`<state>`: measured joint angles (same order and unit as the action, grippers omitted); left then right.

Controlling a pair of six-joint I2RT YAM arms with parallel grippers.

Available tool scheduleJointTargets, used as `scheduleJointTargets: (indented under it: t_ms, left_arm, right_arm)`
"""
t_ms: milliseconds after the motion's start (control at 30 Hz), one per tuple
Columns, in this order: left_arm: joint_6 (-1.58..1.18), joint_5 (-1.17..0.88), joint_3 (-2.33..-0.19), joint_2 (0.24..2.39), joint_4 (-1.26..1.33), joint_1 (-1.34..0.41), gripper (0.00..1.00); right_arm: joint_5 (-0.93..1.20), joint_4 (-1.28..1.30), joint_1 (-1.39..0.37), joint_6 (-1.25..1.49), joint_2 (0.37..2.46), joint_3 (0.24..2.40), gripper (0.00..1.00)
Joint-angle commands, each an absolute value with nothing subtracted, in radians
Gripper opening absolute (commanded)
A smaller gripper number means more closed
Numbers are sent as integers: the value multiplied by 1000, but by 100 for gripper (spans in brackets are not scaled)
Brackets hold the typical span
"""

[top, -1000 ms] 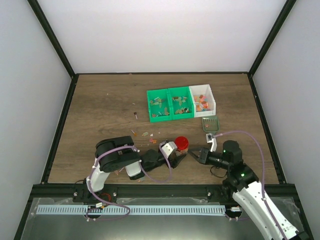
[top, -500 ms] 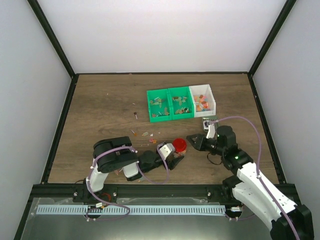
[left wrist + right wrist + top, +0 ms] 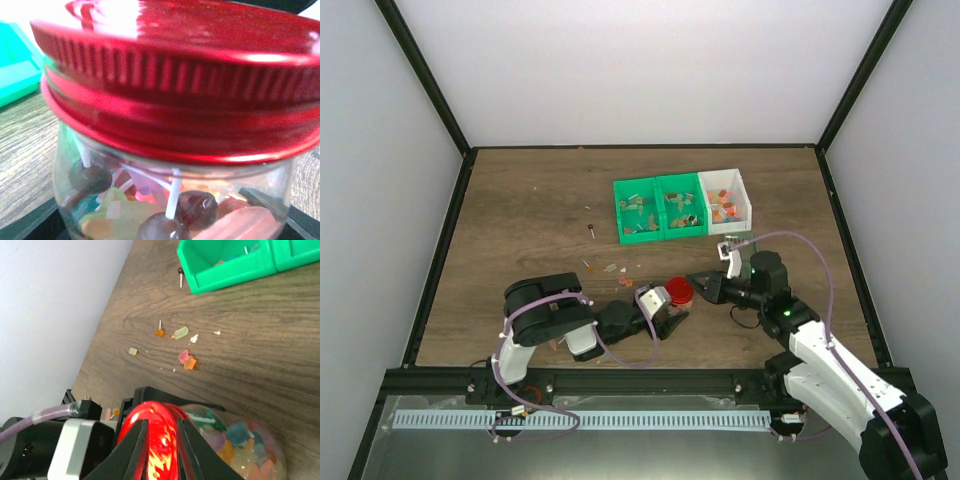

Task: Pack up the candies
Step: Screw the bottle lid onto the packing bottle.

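Note:
A clear glass jar [image 3: 677, 299] with a red lid [image 3: 680, 288] stands at the table's near middle. My left gripper [image 3: 672, 312] is shut on the jar's body. In the left wrist view the lid [image 3: 175, 75] fills the top, and candies [image 3: 210, 207] and lollipops show through the glass below. My right gripper [image 3: 704, 287] reaches in from the right. In the right wrist view its fingertips [image 3: 142, 426] stand slightly apart over the lid's [image 3: 159, 460] top face, with candies [image 3: 240, 440] visible in the jar beside it. More loose candies [image 3: 615, 268] lie left of the jar.
Two green bins [image 3: 660, 208] and a white bin [image 3: 745, 198] holding sweets stand behind the jar. A lollipop [image 3: 591, 231] lies left of the bins. Pink and orange sweets [image 3: 186, 360] are scattered on the wood between the jar and the green bin [image 3: 225, 265].
My right gripper has moved a little forward, still at the jar's right side by its lid. The left gripper and jar have shifted only slightly.

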<state>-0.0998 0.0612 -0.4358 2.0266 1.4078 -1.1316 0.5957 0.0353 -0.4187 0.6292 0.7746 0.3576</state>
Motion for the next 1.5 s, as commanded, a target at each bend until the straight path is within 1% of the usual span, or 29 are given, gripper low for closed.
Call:
scheduleJointTargets:
  t_ms: [0, 100, 200, 267, 300, 367, 400, 600, 667, 800, 833, 867, 900, 933, 1067, 1200, 1300, 1467]
  left_arm:
    - [-90, 9, -431, 2025, 1307, -1131, 78]
    - [-85, 14, -425, 2026, 1313, -1131, 78]
    - [-83, 15, -421, 2025, 1313, -1131, 78]
    - [-84, 14, -419, 2027, 1312, -1131, 78]
    - [-85, 14, -418, 2028, 1313, -1131, 78]
    - [-86, 17, -417, 2026, 1313, -1131, 78]
    - [-86, 18, -417, 2028, 1313, -1131, 78]
    - [-90, 32, -421, 2026, 1302, -1131, 78]
    - [-94, 39, -431, 2024, 1275, -1130, 78]
    - [-104, 58, -445, 2020, 1246, -1128, 77]
    - [-106, 58, -445, 2020, 1248, -1127, 77]
    - [-107, 56, -445, 2019, 1249, -1126, 77]
    - [-107, 50, -446, 2019, 1249, -1126, 77]
    - [-109, 43, -447, 2019, 1248, -1126, 77]
    - [-112, 19, -451, 2023, 1248, -1127, 77]
    - [-114, 3, -451, 2027, 1245, -1126, 77]
    - [-114, -3, -449, 2029, 1246, -1126, 77]
    - [-116, -10, -448, 2038, 1253, -1126, 77]
  right_arm:
    - [628, 7, -425, 652, 739, 312, 19]
    - [615, 3, -425, 648, 727, 299, 27]
    - [611, -6, -425, 641, 762, 312, 32]
    - [607, -16, -425, 634, 790, 322, 33]
    - [611, -22, -425, 626, 806, 329, 32]
    - [616, -28, -425, 614, 835, 345, 23]
    - [621, -31, -425, 610, 848, 350, 21]
    - [666, -31, -426, 610, 876, 329, 9]
    - [677, -26, -426, 615, 864, 309, 7]
    - [687, -7, -429, 630, 813, 266, 7]
    - [686, 2, -430, 630, 797, 258, 9]
    - [681, 18, -431, 624, 775, 253, 14]
    - [674, 34, -431, 615, 758, 251, 26]
    - [664, 51, -430, 607, 742, 251, 33]
    - [614, 89, -430, 575, 711, 276, 35]
    - [580, 96, -432, 540, 739, 310, 36]
    - [551, 101, -430, 518, 760, 346, 39]
    - [516, 84, -430, 490, 796, 393, 40]
